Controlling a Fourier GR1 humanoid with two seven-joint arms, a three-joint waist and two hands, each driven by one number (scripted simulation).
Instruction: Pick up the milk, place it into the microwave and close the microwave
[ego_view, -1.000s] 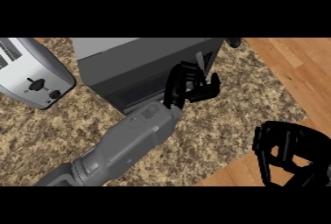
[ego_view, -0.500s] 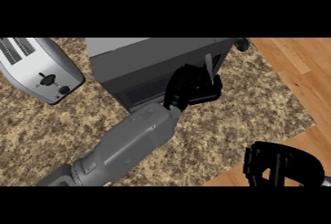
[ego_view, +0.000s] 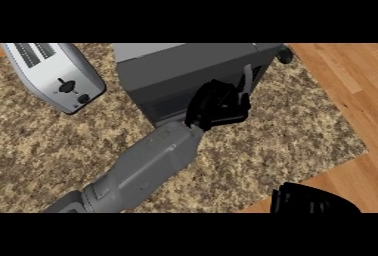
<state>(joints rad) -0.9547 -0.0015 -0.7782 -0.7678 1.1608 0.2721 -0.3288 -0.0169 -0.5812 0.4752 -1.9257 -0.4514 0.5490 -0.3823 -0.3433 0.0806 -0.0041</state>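
Now left hand (ego_view: 218, 106) against microwave (ego_view: 184, 70) front, fingers curled at the thin upright door handle; right hand (ego_view: 310, 201) low, fingers unclear; toaster (ego_view: 55, 75) left.

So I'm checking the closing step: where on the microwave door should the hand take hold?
Best at the thin upright handle on the door's right side, where the left hand already is. It stands off the microwave, so fingers could likely hook it from the front. Whether the door is fully closed is unclear.

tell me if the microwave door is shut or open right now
Looks shut: the microwave's dark front reads as one flat face, with no door swung out. The left hand is against that front by the handle. No milk shows.
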